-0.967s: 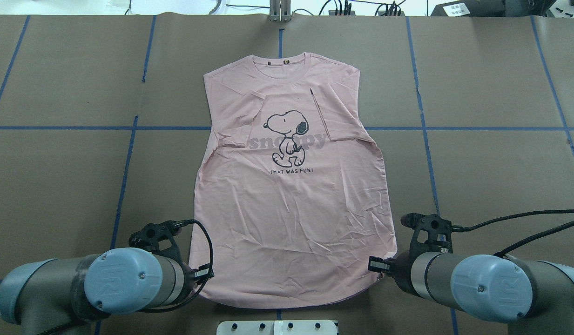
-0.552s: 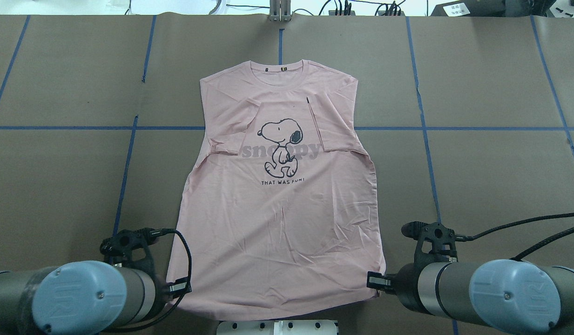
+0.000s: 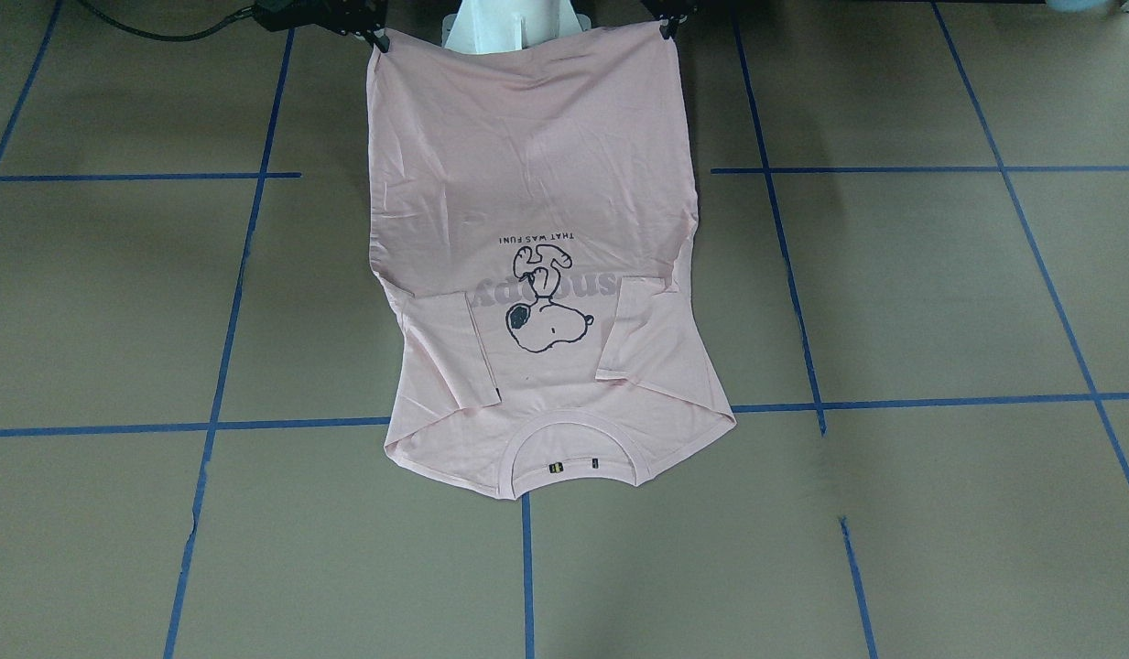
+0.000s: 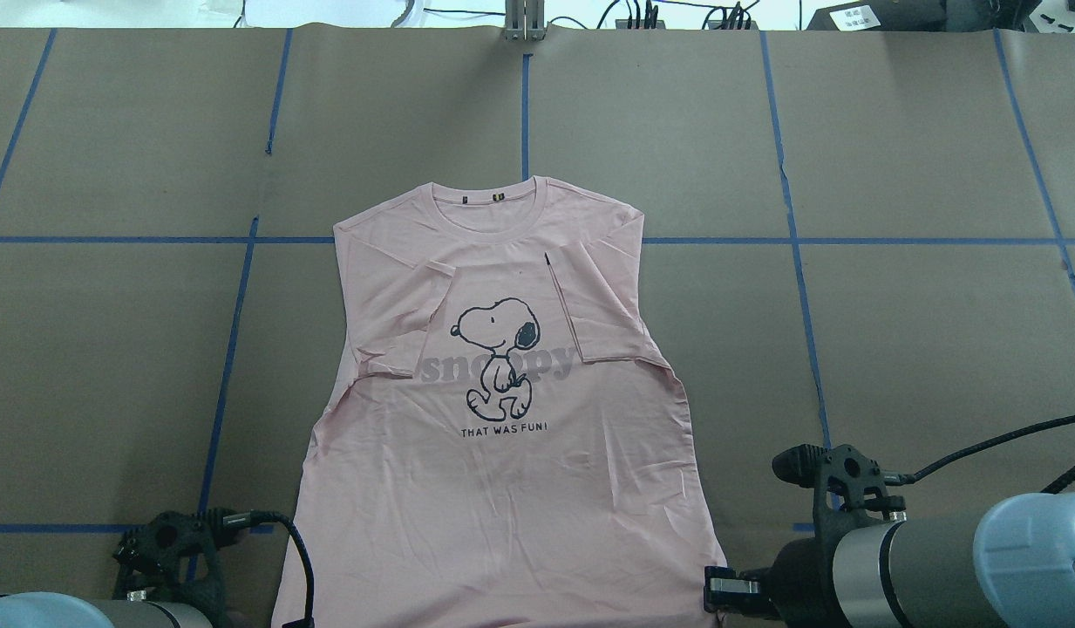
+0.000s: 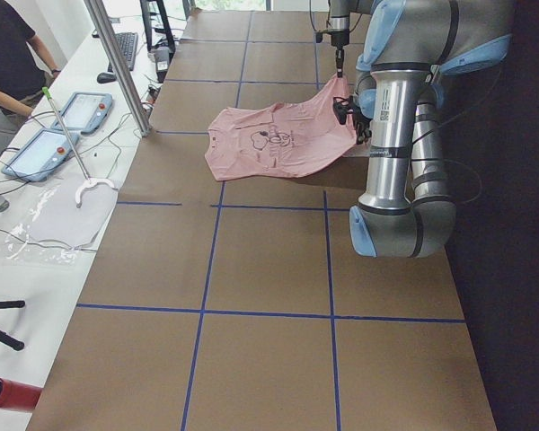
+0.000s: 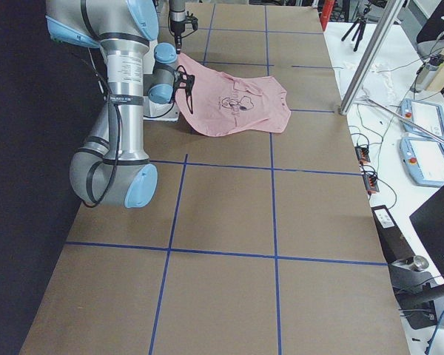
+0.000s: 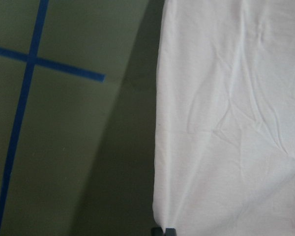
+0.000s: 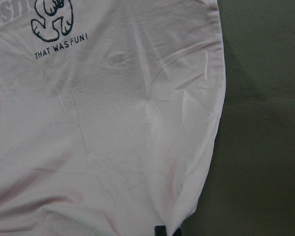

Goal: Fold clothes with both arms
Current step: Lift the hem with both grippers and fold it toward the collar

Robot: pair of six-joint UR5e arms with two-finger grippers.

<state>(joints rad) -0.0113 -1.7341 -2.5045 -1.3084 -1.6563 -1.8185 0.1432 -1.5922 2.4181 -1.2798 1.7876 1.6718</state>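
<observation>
L gripper (image 7: 163, 230): raised at near table edge, tips pinched tight on L hem corner of T-shirt (image 4: 502, 488). T-shirt: pale pink, print side up, dog print (image 4: 500, 358) w/ lettering under it, both sleeves folded in over chest. Neck (image 4: 489, 196) end lies flat on brown table (image 4: 894, 305), pointing away from robot. Hem end held up off table, approx. over white pedestal (image 3: 514, 23). R gripper (image 4: 718, 600): clamped on R hem corner.

Pink T-shirt (image 4: 502, 497) spread on brown table (image 4: 894, 331), print up, neck far, both sleeves (image 4: 602, 305) folded inward. Right gripper (image 4: 716, 602) at hem's right corner. Left gripper (image 4: 297, 622) at left corner, mostly cropped.
</observation>
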